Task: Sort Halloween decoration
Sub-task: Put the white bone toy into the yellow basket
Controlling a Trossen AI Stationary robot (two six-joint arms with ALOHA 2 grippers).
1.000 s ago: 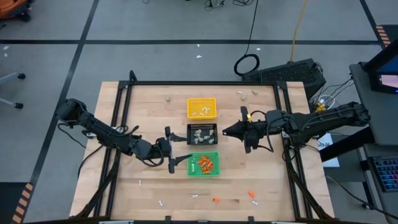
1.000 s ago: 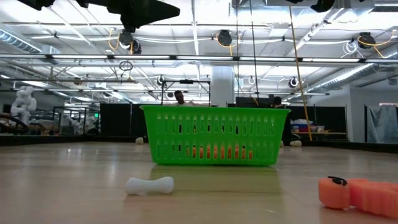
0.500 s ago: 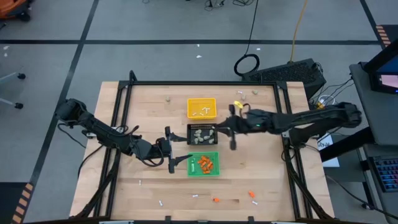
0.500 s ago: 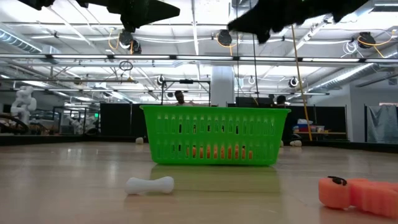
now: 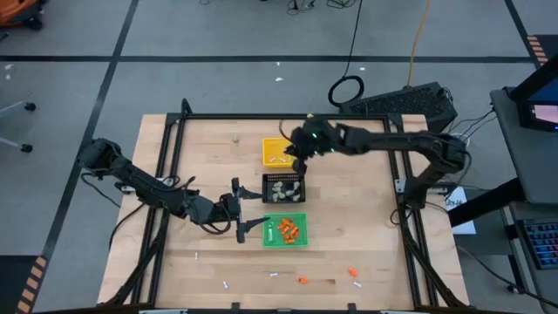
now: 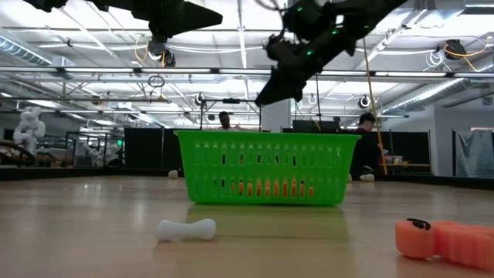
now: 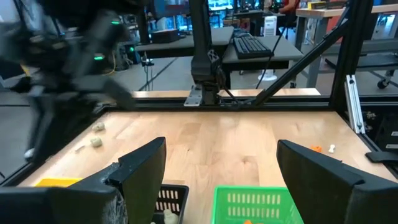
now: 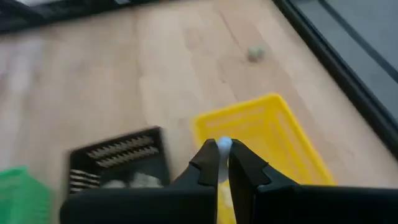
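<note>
Right gripper (image 5: pixel 299 162) was pinched tight on a small white stick (image 8: pixel 224 145), over the yellow tray (image 5: pixel 272 145); only the stick's tip showed between the fingertips, so its long axis could not be told. Left gripper (image 5: pixel 247 218) hung wide open and empty at the green tray's (image 5: pixel 301 239) 9 o'clock side, its fingers (image 7: pixel 140 167) pointing toward 3 o'clock. Three trays sat in a column mid-table: yellow at 12, black centre, green at 6. Yellow tray held about three white sticks (image 5: pixel 282 158), lying crosswise to each other. Black tray held several beige-grey lumps (image 5: pixel 279 187), exact count unclear. Green tray held several orange bits (image 5: pixel 289 230), count unclear. Loose on the table (image 5: pixel 366 235): one lump (image 5: pixel 234 137) at 11 o'clock; four white sticks (image 5: pixel 226 285) toward the 6 o'clock edge, long axes pointing different ways; two orange bits (image 5: pixel 302 280) at about 5 o'clock. In the low view one white stick (image 6: pixel 185 229) lay with its long axis 9-to-3 in front of the green tray, an orange bit (image 6: pixel 444 239) at 4 o'clock.
</note>
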